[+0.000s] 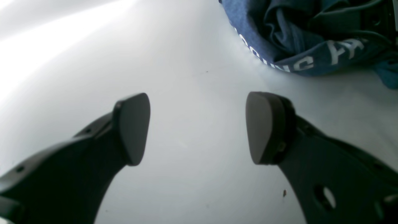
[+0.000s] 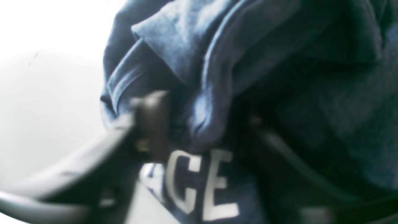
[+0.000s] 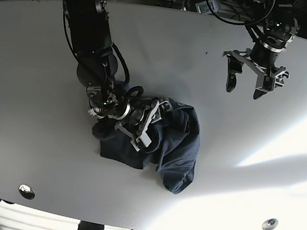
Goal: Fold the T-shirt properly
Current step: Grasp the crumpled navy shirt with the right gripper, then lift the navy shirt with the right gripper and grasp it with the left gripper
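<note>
Right claw point(image 3: 151, 125) sits buried in the crumpled navy T-shirt point(image 3: 166, 145), its two fingers set on either side of a raised fold of cloth; in the right wrist view one finger point(image 2: 152, 124) stands a little to the left of that fold and the other is a dark blur on the right, so it looks to be still closing on the cloth, though the blur keeps the contact from being certain. White letters "CE" show on the fabric just below the fold. Left claw point(image 3: 249, 77) is released and wide apart, holding nothing, above bare table; in the left wrist view its two dark pads point(image 1: 133, 127) face each other with only white surface between them, and the shirt's lettered edge lies off toward the upper right corner, apart from the fingers. The white table point(image 3: 37, 47) fills most of the base view, and the T-shirt lies bunched near its middle, a little toward the near edge, with a tail of cloth trailing toward the near right. Two small round metal fittings point(image 3: 26, 191) sit near the near corners of the table. The right arm point(image 3: 91, 32) reaches down from the far left corner, bends at its elbow and turns its wrist sideways into the shirt. The left arm point(image 3: 273, 34) comes in from the far right, its claw pointing down and well apart from the shirt.
</note>
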`<state>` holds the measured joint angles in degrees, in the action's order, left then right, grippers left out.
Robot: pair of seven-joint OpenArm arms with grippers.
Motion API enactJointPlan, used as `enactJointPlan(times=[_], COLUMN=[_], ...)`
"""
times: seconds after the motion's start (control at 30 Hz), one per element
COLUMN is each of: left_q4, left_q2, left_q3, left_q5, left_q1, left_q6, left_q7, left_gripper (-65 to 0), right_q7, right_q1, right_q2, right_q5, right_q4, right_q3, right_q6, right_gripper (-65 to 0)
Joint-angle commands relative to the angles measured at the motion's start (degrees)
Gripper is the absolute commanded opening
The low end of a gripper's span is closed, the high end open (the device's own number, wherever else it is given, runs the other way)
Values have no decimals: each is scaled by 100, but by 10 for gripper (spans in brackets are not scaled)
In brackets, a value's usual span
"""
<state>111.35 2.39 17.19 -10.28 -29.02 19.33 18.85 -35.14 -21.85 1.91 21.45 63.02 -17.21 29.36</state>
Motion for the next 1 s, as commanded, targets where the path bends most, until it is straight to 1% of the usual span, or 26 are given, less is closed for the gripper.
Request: enactJointPlan(times=[0.03, 0.07, 0.1, 0.13, 0.17, 0.2, 0.27, 0.3, 0.37, 0.4, 0.5, 0.57, 0.6, 0.63, 0.7, 0.73, 0.83, 0.93, 1.0], left_q4=[8, -36, -89, -106, -106, -98, -98, -98, -98, -89, -89, -89, -89, -89, -80, -80, -89, -89, -89], left_q2=[38, 46, 46, 55, 55, 55, 55, 55, 46, 20, 55, 20, 11, 11, 11, 11, 11, 11, 11], left_q3=[8, 8, 8, 0, 0, 0, 0, 0, 0, -9, -387, -545, -616, -888, -1214, -1345, -1548, -1750, -1899], left_q5=[-40, -40, -40, -40, -40, -49, -57, -57, -57, -66, -75, -75, -75, -75, -75, -75, -75, -84, -84], left_q1=[5, 5, 5, 14, 14, 14, 102, 145, 163, 163, 163, 163, 189, 269, 295, 321, 321, 321, 321], left_q6=[5, 5, 5, 5, 5, 5, 14, 14, 14, 23, 23, 23, 23, 23, 14, 14, 14, 14, -4], left_q7=[-123, -123, -123, -123, -123, -123, -123, -123, -123, -123, -131, -131, -140, -140, -140, -140, -140, -140, -149], left_gripper=[-206, -206, -206, -206, -206, -206, -206, -206, -206, -206, -206, -206, -206, -206, -206, -206, -206, -206, -206], right_q7=[107, 107, 107, 98, 81, 10, -315, -438, -588, -632, -614, -456, -438, -438, -544, -658, -799, -1159, -1203], right_q1=[-176, -176, -167, -106, 9, 141, 220, 220, 211, 132, -149, -387, -589, -914, -1521, -1890, -2558, -3446, -3754], right_q2=[-2, -2, -2, 7, 77, 182, 279, 349, 437, 472, 692, 710, 727, 754, 974, 1009, 1035, 1035, 1026], right_q5=[101, 101, 110, 110, 118, 162, 162, 171, 162, 171, 180, 171, 171, 171, 171, 171, 171, 171, 171], right_q4=[93, 102, 207, 506, 752, 1289, 2089, 2449, 3144, 3425, 3443, 3443, 3416, 3416, 3451, 3425, 3337, 3302, 3302], right_q3=[20, 20, 20, 29, 29, 38, 38, 38, 38, 126, 416, 679, 803, 908, 952, 961, 961, 961, 1005], right_q6=[22, 22, 22, 22, 13, -119, -515, -629, -734, -734, -673, -673, -673, -673, -673, -673, -673, -673, -673], right_gripper=[-606, -639, -628, -633, -633, -633, -633, -633, -633, -633, -633, -633, -633, -633, -633, -633, -631, -631, -631])
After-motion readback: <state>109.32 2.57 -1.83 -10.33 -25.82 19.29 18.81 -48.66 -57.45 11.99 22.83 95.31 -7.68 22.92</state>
